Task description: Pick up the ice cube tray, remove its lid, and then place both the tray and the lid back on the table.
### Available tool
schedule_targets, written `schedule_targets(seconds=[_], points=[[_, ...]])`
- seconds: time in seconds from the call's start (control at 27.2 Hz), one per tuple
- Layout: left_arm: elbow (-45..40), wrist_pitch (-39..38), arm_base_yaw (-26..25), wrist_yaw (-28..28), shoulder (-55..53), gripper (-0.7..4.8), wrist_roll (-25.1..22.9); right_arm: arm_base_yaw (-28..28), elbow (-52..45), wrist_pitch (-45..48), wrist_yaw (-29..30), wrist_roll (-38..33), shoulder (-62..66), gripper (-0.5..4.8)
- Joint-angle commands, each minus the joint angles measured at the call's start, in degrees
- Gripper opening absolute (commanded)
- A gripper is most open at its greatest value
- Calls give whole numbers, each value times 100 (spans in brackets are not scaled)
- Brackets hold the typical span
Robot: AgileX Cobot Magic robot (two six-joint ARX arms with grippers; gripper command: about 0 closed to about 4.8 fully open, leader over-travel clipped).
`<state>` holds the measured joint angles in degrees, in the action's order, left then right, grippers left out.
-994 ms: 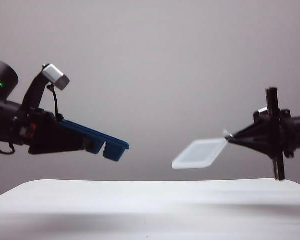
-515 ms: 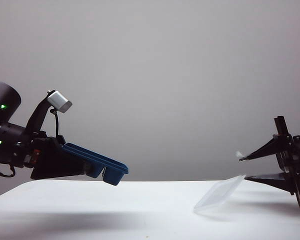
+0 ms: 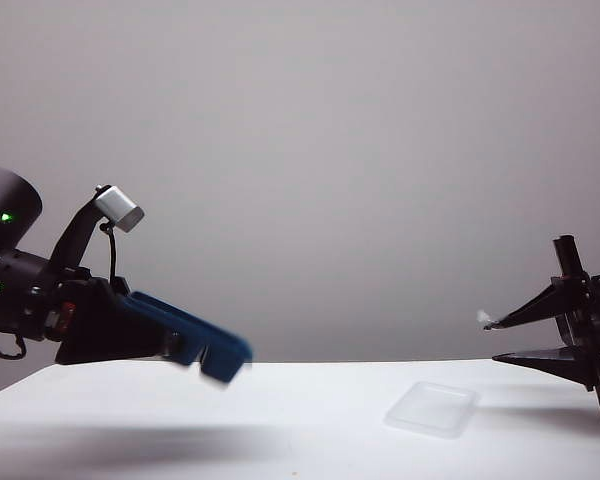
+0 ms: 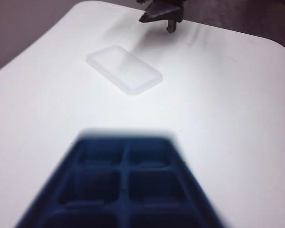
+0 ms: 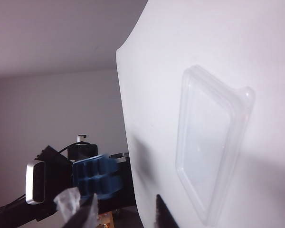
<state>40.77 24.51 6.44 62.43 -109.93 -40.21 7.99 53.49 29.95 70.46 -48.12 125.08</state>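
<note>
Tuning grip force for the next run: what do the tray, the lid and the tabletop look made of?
Ice cube tray, at the left pincer: opaque dark blue, matte, likely plastic or silicone; blur hides which. Lid, lying flat on the table near the open right pincer: thin translucent whitish plastic, table showing through, raised rim. Table: plain white, matte, no glare; probably laminate.

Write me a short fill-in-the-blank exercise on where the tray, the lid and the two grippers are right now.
1. The lid lies flat on the ____.
2. The ice cube tray juts from the ____ gripper, above the table.
3. The right gripper holds nothing; its fingers stand ____.
4. The tray's colour is dark ____.

Missing words: table; left; open; blue
</note>
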Motion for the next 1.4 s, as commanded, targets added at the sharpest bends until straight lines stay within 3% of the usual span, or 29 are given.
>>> schedule_targets(seconds=[0.04,0.11,0.4,0.52,0.59,0.7,0.85,0.99,1.1,1.14,1.21,1.33,1.36,1.4], points=[[11,-33,2,-138,7,414,-22,7,4,28,92,42,-26,149],[11,-52,2,-330,7,472,-26,7,4,31,157,42,-26,149],[11,-168,2,-590,15,479,0,7,4,28,192,39,-26,149],[11,-175,2,-649,197,479,243,7,0,170,437,42,-74,149],[11,-308,2,-1091,485,479,540,-24,-11,254,527,168,-240,147],[11,-826,2,-1770,1099,479,1097,-70,-111,240,352,614,-846,59],[11,-1478,2,-2430,1808,479,1384,-131,-164,122,166,691,-1683,0],[11,-2129,15,-2898,2599,440,1665,-177,-199,-540,-20,1165,-2636,-10],[11,-2524,94,-3436,3333,430,1969,-177,-195,-1644,-643,1895,-3331,-10],[11,-2804,111,-3698,3840,430,2015,-181,-192,-2677,-1436,2618,-3886,-10],[11,-3067,111,-3976,4393,430,2124,-203,-192,-3709,-2551,3154,-4527,-10],[11,-3545,109,-4441,5180,424,2621,-234,-195,-4656,-3792,3482,-5348,-10],[11,-4004,107,-4907,5661,422,2796,-273,-195,-5108,-4395,3759,-5862,-10],[11,-4229,107,-5104,5875,420,2809,-304,-195,-5281,-4583,3864,-6076,-10]])
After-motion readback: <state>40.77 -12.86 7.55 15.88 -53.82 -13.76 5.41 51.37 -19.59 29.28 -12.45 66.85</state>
